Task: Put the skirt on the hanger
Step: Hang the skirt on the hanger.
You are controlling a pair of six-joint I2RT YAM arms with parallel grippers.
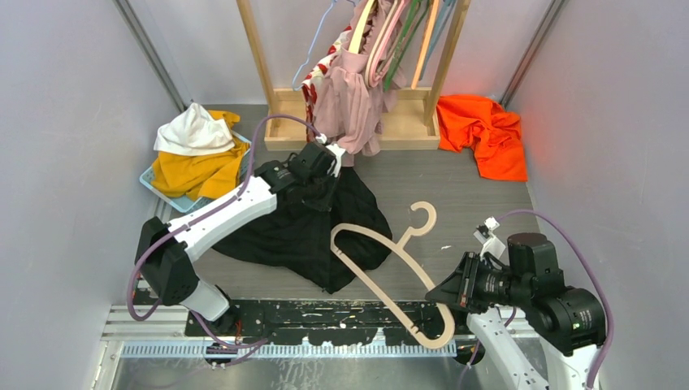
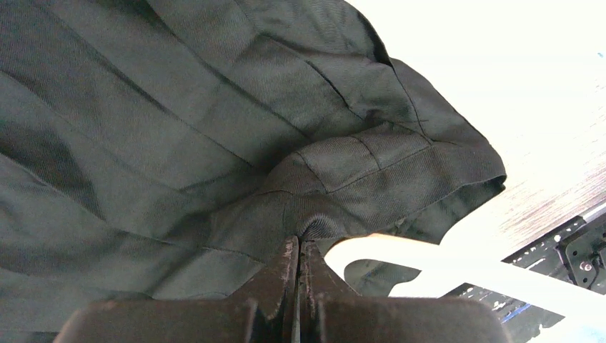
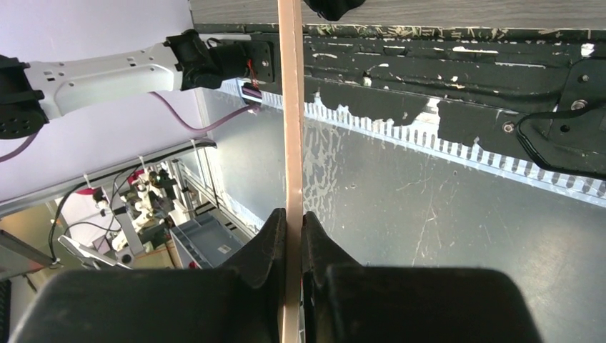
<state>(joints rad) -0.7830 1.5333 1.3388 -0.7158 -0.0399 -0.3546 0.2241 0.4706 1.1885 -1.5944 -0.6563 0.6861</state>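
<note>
Your workspace is a grey desk [image 1: 487, 203] boxed in by pale walls. A wooden garment rack [image 1: 422, 122] stands at the far end, a basket of yellow and white clothes [image 1: 195, 166] sits far left, and an orange garment [image 1: 483, 130] lies far right.

The black skirt [image 1: 301, 227] lies rumpled on the middle of the desk. Your left tool [image 1: 321, 166] is closed tight on a fold of it in from the far edge, and the wrist view shows cloth bunched into the closed tips [image 2: 299, 246], beside a stitched band. Your right tool [image 1: 443, 292] is clamped on one thin limb of the beige wooden hanger [image 1: 416, 262], with both fingers flat against the wood [image 3: 293, 221].

I'd judge you are partway through. Both things are gripped and brought together, but the skirt is not on the hanger. From above, the hanger's far-left tip lies over the skirt's right edge. From the left wrist, its pale bar [image 2: 429, 264] crosses just past the skirt's edge, not inside it. Threading the waist onto the hanger has yet to be done.

The hanger's long axis runs diagonally from far-left, over the skirt, to near-right above the black rail [image 1: 325, 313] at the near edge. Its hook points away from the bases and slightly right, toward the rack.
</note>
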